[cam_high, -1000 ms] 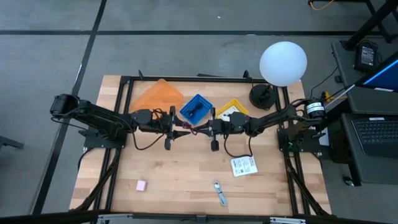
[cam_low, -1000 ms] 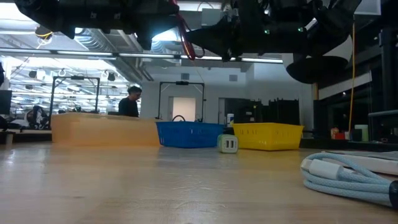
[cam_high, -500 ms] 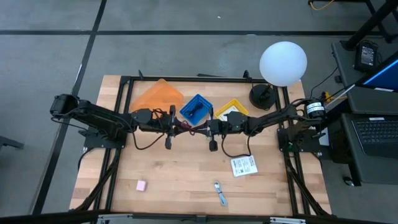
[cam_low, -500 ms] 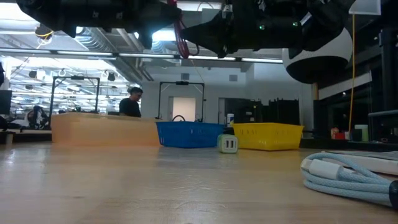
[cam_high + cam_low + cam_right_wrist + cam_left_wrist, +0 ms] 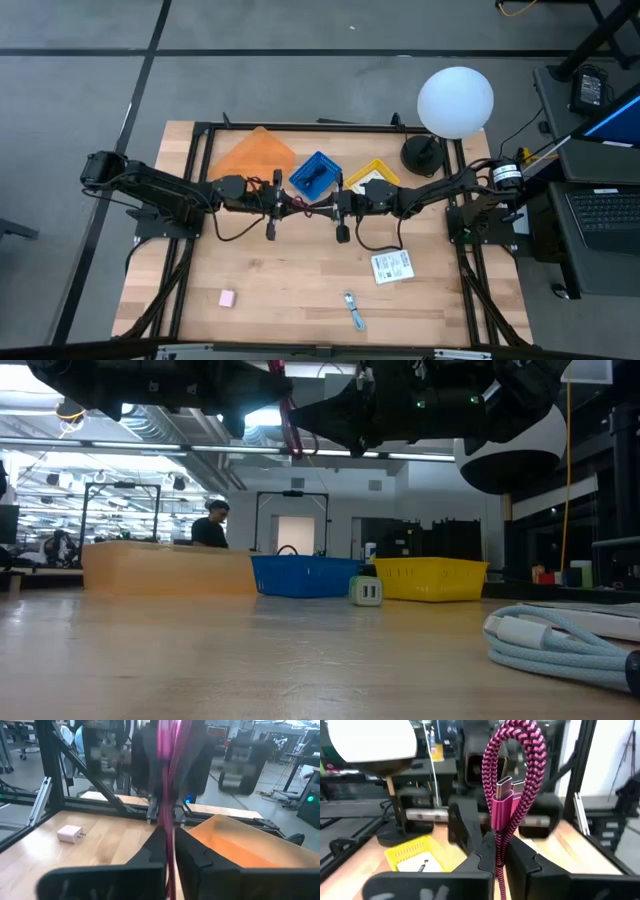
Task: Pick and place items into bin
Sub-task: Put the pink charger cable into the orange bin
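High over the middle of the table my two grippers meet tip to tip, and the red cord (image 5: 303,206) spans the short gap between them. It is a pink-and-black braided cord (image 5: 517,765) folded into a loop, with two metal plugs. My left gripper (image 5: 283,205) (image 5: 501,851) is shut on it. My right gripper (image 5: 325,207) (image 5: 169,840) has the cord (image 5: 167,780) between its fingers too. A pink block (image 5: 227,298), a white printed packet (image 5: 392,266) and a pale-blue coiled cable lie flat on the near half of the table. My left gripper pinches the doubled strands of the cord (image 5: 500,837) between its two fingers, just behind the two plugs. It comes in level from the table's left. The loop and the plugs (image 5: 506,795) stand out past the fingertips, clear of the table. My right gripper pinches the cord's strands (image 5: 167,832) between its two fingers, coming level from the table's right. The cord runs straight out past the fingertips toward my left gripper. It is lifted clear of the table.
An orange bin (image 5: 255,155), a blue basket (image 5: 315,175) and a yellow basket (image 5: 372,177) stand in a row at the far side. A white charger (image 5: 366,592) sits between the baskets. A pale coiled cable (image 5: 560,640) lies by the low camera. A white globe lamp (image 5: 455,100) stands far right.
My right gripper has gone a little toward the table's left with the cord, closing the gap to my left gripper. The cord's free loop, which hung between the two grippers, now lies in my left gripper's fingers.
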